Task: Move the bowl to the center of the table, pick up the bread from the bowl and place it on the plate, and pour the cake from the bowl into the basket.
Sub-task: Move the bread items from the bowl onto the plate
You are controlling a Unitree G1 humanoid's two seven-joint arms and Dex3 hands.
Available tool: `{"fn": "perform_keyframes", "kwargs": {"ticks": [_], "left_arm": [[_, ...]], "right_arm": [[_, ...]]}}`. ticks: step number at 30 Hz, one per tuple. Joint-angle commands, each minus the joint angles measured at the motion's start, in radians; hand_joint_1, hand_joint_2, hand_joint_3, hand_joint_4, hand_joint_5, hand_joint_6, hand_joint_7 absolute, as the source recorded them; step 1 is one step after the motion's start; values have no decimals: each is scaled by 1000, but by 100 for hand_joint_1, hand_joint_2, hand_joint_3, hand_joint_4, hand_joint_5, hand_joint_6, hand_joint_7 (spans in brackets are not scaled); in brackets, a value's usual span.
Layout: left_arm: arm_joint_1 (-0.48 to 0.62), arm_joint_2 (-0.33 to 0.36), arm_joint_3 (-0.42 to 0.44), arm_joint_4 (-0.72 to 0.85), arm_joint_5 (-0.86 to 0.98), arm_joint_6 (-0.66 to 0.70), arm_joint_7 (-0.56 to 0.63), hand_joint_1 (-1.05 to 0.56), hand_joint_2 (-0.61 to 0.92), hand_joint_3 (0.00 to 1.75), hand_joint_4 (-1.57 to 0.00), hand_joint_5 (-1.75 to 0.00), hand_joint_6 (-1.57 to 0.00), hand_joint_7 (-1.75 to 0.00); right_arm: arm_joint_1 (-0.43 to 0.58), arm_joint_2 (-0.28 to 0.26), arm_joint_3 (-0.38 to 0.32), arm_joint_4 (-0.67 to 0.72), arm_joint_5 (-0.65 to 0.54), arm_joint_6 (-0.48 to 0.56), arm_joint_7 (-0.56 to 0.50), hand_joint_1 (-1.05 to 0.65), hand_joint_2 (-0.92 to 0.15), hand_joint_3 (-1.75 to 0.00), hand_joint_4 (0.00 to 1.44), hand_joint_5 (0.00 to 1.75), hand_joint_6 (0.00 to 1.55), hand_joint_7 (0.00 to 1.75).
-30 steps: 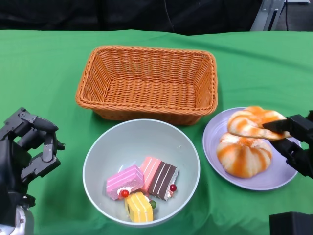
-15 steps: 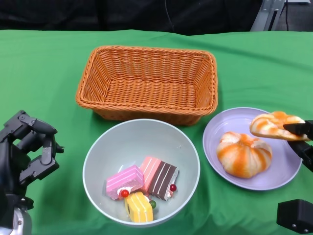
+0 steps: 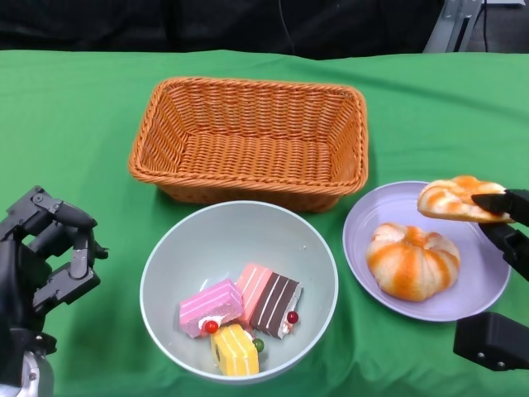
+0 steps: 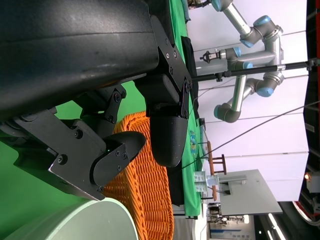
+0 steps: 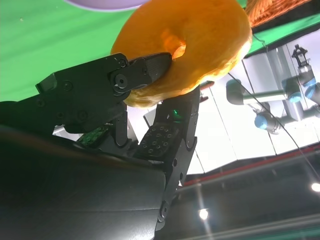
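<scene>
fingers point(image 5: 145, 70) of the right hand point(image 3: 504, 219) pinch a bread ring point(image 3: 456, 199) over the far right of the purple plate point(image 3: 388, 217), above a striped bun point(image 3: 412, 260). left hand point(image 3: 50, 252) hangs empty near the pale bowl point(image 3: 165, 256) of cake slices point(image 3: 240, 310). released from here, the ring may roll off the plate's rim.

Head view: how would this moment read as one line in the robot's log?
step: bread to plate | right hand: holds bread above plate | left hand: holds nothing | bowl: cake | basket: no food
</scene>
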Motion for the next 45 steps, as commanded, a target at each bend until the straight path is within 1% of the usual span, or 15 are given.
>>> {"fn": "perform_keyframes", "kwargs": {"ticks": [1,7,13,15,19,22,27,30,34,37,38,39,41,42,45], "left_arm": [[19,9,-1,-24,0,-12,5,-1,56,114,-80,-164,-79,-142],[29,3,-8,-47,-2,-3,1,0,56,113,-80,-164,-79,-142],[38,-1,-19,-63,8,3,14,-2,53,116,-79,-163,-79,-142],[39,-3,-21,-64,5,0,11,-1,53,117,-79,-162,-80,-142],[43,-7,-23,-73,-4,8,6,-2,53,117,-79,-161,-79,-141],[44,-6,-23,-73,2,10,13,-2,53,117,-79,-161,-80,-141],[40,-9,-20,-66,3,5,15,-2,52,118,-79,-161,-80,-140],[39,-10,-19,-67,6,8,20,-1,51,119,-79,-162,-81,-141],[31,-11,-18,-53,-4,2,11,-2,50,121,-80,-163,-81,-141],[30,-8,-19,-48,4,1,17,-2,50,121,-80,-162,-81,-141],[31,-7,-19,-47,9,-2,20,-2,51,121,-80,-162,-81,-141],[31,-4,-21,-45,14,-7,21,-2,52,120,-80,-162,-80,-141],[32,-6,-20,-46,10,-5,17,-2,53,118,-80,-162,-79,-142],[31,-7,-19,-45,5,-4,12,-2,54,116,-80,-162,-79,-142],[29,-9,-18,-44,-6,-3,3,-2,55,113,-80,-161,-79,-141]], "right_arm": [[-42,10,16,57,15,15,-22,-14,-92,-3,92,100,111,33],[-101,47,40,158,27,38,-39,-16,-91,-3,89,107,114,28],[-155,85,67,236,45,89,-7,-19,-92,-1,86,108,114,23],[-166,93,77,257,48,104,1,-18,-92,-1,83,119,116,20],[-180,108,93,288,52,126,12,-18,-91,0,83,119,118,17],[-184,116,105,303,59,140,26,-19,-90,0,80,127,118,14],[-184,124,121,314,67,151,36,-20,-88,0,90,97,121,7],[-181,123,136,314,64,160,43,-20,-89,-1,92,86,121,5],[-175,125,156,311,66,196,62,-26,-92,-2,93,84,120,3],[-171,126,171,306,62,217,58,-31,-90,-1,90,84,115,0],[-170,127,177,303,59,226,53,-33,-90,-1,87,83,111,0],[-170,128,182,297,57,234,51,-37,-90,0,80,72,102,0],[-168,130,189,281,61,250,58,-45,-91,0,74,45,89,0],[-166,130,191,270,65,251,66,-56,-92,-8,66,29,78,0],[-155,124,195,229,69,250,86,-64,-92,-15,60,16,67,0]]}}
